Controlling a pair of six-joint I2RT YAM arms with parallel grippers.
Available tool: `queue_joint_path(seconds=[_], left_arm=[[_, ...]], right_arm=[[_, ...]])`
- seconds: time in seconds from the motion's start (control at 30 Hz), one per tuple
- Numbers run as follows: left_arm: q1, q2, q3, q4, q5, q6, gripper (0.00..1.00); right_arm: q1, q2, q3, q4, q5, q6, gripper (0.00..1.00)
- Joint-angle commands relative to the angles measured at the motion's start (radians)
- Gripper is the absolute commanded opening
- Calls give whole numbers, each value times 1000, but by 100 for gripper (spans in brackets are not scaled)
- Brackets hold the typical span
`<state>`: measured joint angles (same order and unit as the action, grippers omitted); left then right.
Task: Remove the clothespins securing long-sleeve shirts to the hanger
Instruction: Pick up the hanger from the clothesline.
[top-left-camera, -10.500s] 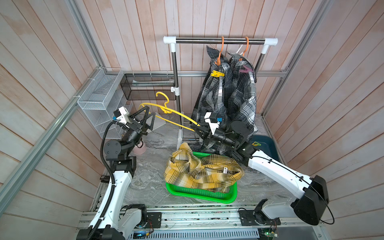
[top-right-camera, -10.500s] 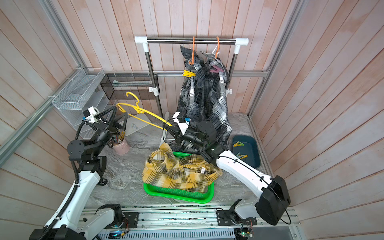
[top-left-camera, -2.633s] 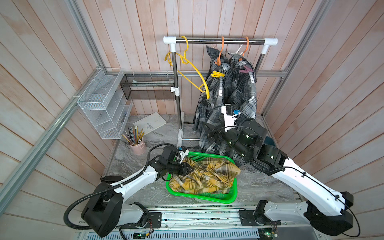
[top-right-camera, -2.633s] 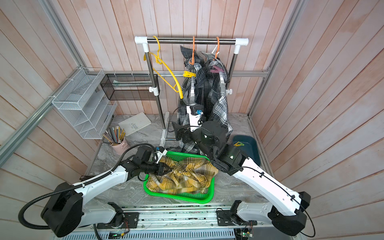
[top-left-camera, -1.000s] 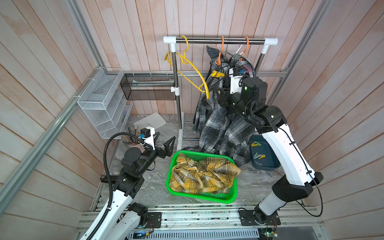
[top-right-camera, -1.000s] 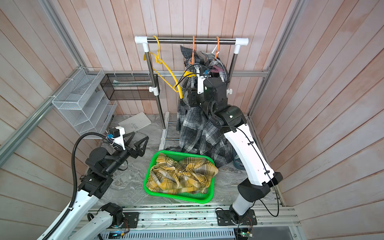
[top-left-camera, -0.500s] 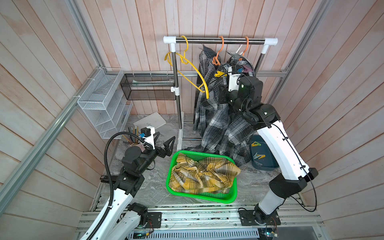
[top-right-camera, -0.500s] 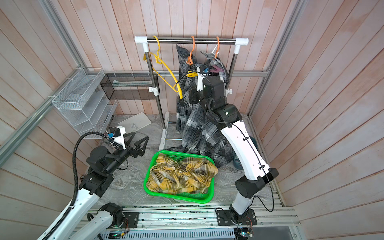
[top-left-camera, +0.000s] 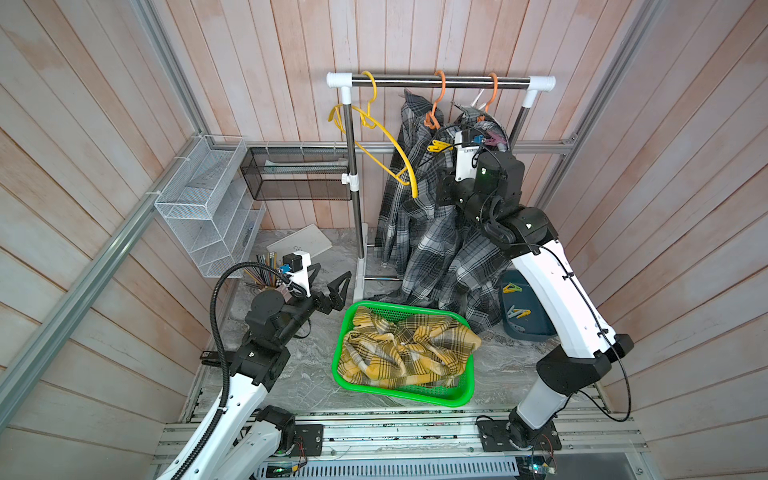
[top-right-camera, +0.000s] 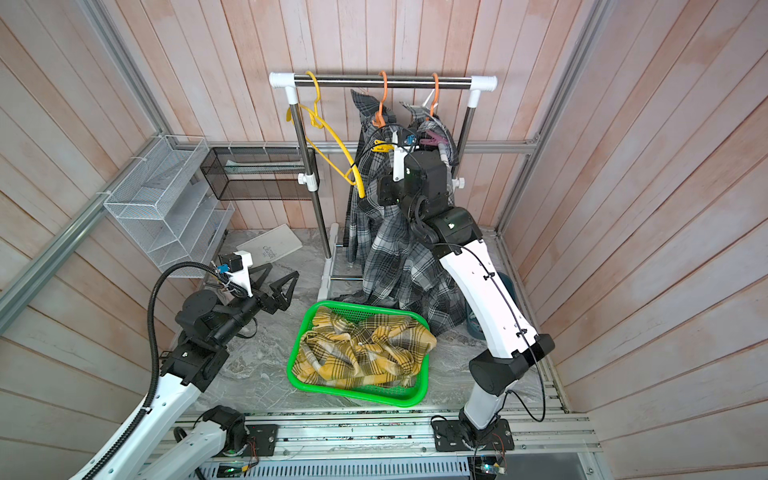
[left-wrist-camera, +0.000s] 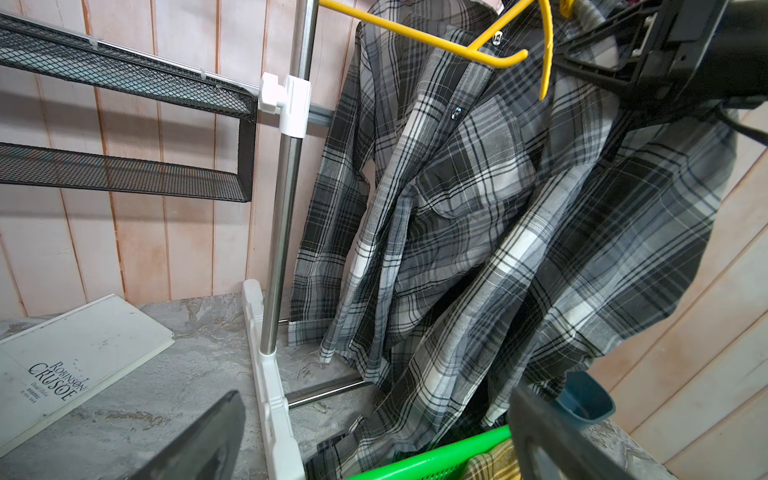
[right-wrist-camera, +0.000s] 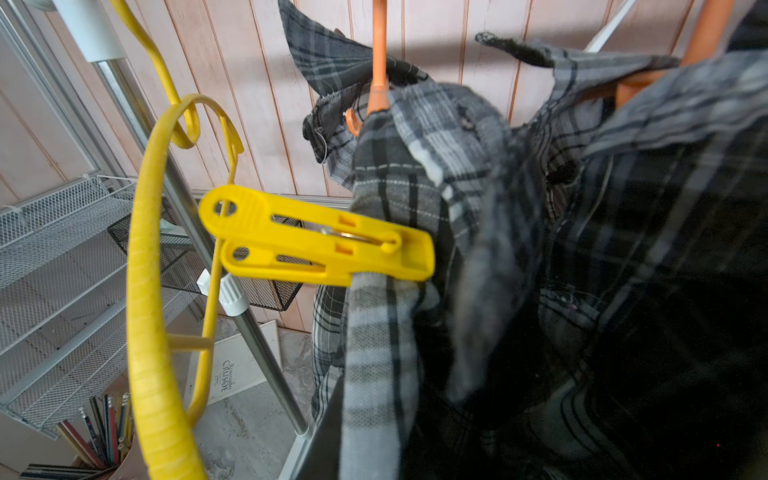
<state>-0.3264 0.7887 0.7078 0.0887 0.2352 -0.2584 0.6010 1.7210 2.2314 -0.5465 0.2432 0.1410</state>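
Two grey checked long-sleeve shirts (top-left-camera: 424, 249) (top-right-camera: 386, 257) hang on orange hangers (top-left-camera: 436, 99) from the rack. A yellow clothespin (right-wrist-camera: 316, 245) (top-left-camera: 438, 145) clamps the nearer shirt's shoulder. A mauve clothespin (top-left-camera: 494, 139) (top-right-camera: 432, 139) sits on the other shirt. My right gripper (right-wrist-camera: 374, 440) is raised just under the yellow clothespin, shut on a strip of the grey shirt (right-wrist-camera: 374, 332). The yellow shirt (top-left-camera: 407, 349) lies crumpled in the green basket (top-left-camera: 415, 400). Well above the table near that basket, my left gripper (top-left-camera: 332, 271) (left-wrist-camera: 374, 436) stands open and holds nothing.
An empty yellow hanger (top-left-camera: 382, 133) (right-wrist-camera: 145, 270) hangs at the rack's left end, close to the yellow clothespin. A blue bin (top-left-camera: 536, 332) with loose clothespins stands right of the shirts. White wire shelves (top-left-camera: 199, 199), a black mesh shelf (top-left-camera: 299, 178), a book (top-left-camera: 299, 243) and a pencil cup (top-left-camera: 259, 276) are on the left.
My right gripper has closed on the grey shirt under the yellow clothespin, and that shirt has swung slightly left. The left arm has moved lower.
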Motion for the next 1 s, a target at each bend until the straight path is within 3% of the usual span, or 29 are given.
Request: queue_joint_path(seconds=[0.0, 0.97], left_arm=[[6, 9, 12, 38, 23, -12, 100], [7, 45, 14, 75, 50, -42, 100]], right_arm=[[-4, -36, 31, 96, 21, -25, 0], [2, -105, 22, 204, 8, -105, 0]])
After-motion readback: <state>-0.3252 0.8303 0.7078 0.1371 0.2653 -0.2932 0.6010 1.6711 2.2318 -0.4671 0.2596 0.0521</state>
